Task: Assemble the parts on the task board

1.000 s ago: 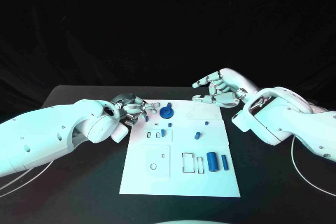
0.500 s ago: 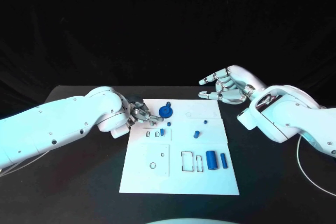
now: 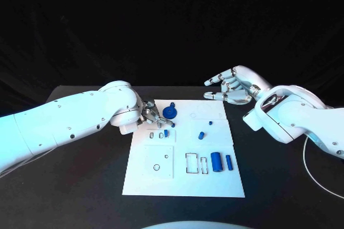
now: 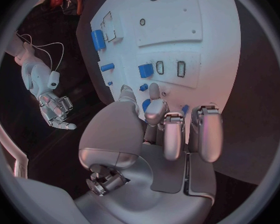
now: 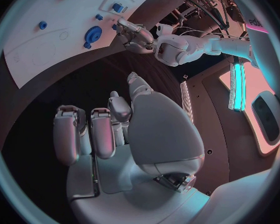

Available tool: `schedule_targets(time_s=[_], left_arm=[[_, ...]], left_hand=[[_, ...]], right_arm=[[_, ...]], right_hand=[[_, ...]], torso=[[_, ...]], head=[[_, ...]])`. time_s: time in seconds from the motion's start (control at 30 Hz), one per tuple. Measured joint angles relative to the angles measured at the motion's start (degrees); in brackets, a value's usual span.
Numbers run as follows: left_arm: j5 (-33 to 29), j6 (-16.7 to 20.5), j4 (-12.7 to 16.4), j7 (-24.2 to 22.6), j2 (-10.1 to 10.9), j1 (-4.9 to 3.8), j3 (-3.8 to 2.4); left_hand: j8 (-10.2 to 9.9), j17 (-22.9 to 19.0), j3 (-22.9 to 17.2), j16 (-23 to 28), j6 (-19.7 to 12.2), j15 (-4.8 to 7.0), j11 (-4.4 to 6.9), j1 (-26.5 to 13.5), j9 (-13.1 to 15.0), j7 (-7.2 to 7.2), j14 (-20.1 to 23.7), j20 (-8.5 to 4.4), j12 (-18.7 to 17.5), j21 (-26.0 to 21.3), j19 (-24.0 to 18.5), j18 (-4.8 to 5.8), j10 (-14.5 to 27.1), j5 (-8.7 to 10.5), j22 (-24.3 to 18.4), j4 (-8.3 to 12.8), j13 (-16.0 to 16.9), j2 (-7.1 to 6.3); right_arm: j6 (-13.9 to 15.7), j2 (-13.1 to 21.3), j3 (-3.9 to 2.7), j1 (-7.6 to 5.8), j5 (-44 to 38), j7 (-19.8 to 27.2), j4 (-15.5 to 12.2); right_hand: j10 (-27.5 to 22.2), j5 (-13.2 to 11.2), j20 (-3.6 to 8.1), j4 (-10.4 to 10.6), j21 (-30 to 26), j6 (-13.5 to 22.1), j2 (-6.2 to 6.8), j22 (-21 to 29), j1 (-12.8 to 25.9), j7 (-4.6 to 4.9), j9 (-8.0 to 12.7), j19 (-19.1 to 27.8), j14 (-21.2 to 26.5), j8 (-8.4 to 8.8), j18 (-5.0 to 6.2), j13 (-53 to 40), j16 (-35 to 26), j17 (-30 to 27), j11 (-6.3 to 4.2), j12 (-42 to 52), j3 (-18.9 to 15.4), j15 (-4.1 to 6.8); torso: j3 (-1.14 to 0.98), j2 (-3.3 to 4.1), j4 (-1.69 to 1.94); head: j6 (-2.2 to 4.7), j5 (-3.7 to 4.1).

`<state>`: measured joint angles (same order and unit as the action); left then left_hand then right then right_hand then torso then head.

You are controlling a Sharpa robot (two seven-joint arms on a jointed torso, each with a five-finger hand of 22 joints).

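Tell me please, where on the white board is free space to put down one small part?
The near strip of the task board, below the rectangular slots and the two large blue cylinders, is bare. The far right corner, well to the right of the blue round part, also looks free. The far left edge is crowded: the left hand is there.

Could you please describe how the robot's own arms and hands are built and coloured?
Both arms are bulky, smooth white shells with rounded joints and small dark dots along them. Each ends in a silver metallic hand, the left hand and right hand, with segmented fingers and pale pads. A thin white cable loops beside the right arm.
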<state>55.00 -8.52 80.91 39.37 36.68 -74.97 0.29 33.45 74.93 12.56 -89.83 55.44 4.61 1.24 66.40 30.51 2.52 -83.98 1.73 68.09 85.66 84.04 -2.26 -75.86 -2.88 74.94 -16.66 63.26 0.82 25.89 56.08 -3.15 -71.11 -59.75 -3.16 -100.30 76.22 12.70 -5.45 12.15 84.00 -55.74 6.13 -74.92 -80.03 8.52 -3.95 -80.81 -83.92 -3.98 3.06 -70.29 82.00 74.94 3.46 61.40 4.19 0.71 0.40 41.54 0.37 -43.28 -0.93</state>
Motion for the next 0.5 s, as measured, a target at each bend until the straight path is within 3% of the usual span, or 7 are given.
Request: schedule_targets(time_s=[0.5], left_arm=[[1.2, -6.4, -2.8, 0.4, -2.8, -0.36, -0.02]], left_hand=[[0.5, 0.0, 0.5, 0.0, -0.2, -0.01, 0.21, 0.3, 0.8, -0.2, 0.0, 0.0, 0.5, 0.5, 0.0, 0.0, -0.2, 0.0, 0.0, 0.2, 0.6, 0.32]], right_arm=[[-0.5, -0.4, 0.09, 0.03, -0.1, -0.5, 0.6]], right_hand=[[0.0, 0.1, 0.0, 0.0, 0.0, 0.0, 0.0, 0.0, 0.0, 0.0, 0.0, 0.0, 0.0, 0.0, 0.0, 0.1, -0.2, 0.0, 0.0, -0.3, 0.0, 0.0]], torso=[[0.04, 0.04, 0.06]], head=[[-0.37, 0.05]])
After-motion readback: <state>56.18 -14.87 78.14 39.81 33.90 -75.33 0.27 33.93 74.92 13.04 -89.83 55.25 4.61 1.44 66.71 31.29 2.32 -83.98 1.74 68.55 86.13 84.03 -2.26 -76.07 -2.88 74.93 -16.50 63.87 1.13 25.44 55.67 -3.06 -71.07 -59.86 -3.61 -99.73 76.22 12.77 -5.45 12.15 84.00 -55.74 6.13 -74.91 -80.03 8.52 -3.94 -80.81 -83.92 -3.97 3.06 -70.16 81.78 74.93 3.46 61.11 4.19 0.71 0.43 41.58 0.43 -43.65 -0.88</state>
